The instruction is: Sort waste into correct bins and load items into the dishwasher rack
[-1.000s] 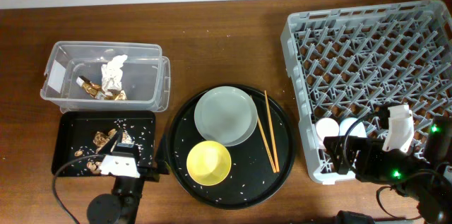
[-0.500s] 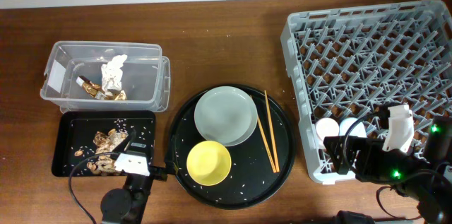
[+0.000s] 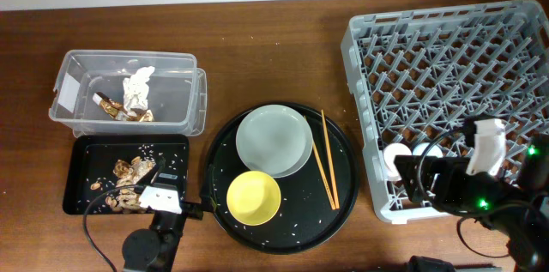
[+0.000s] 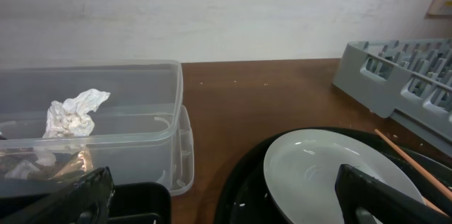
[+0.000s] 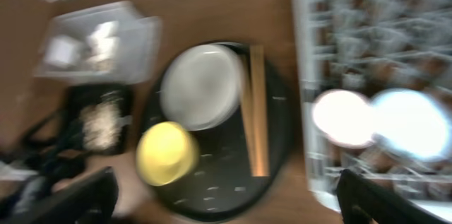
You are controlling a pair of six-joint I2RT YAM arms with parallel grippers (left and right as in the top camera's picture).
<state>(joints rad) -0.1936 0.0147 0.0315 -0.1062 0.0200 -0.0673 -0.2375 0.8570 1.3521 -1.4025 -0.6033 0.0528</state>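
One plate (image 3: 274,141), one bowl (image 3: 253,197), two chopsticks (image 3: 324,159), seemingly two cups (image 5: 344,116), one rack (image 3: 446,57).

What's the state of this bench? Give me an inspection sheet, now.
Surface: brown wooden table.
Job's things: plate, bowl, chopsticks on round tray; napkin, wrapper in tub; scraps in black tray; pink cup, blue cup in rack.
Clutter: stray rice grains on round tray.
Grippers: left gripper open, empty; right gripper open, empty.
Cables: black cable loops by black tray.
Surroundings: pale wall behind.
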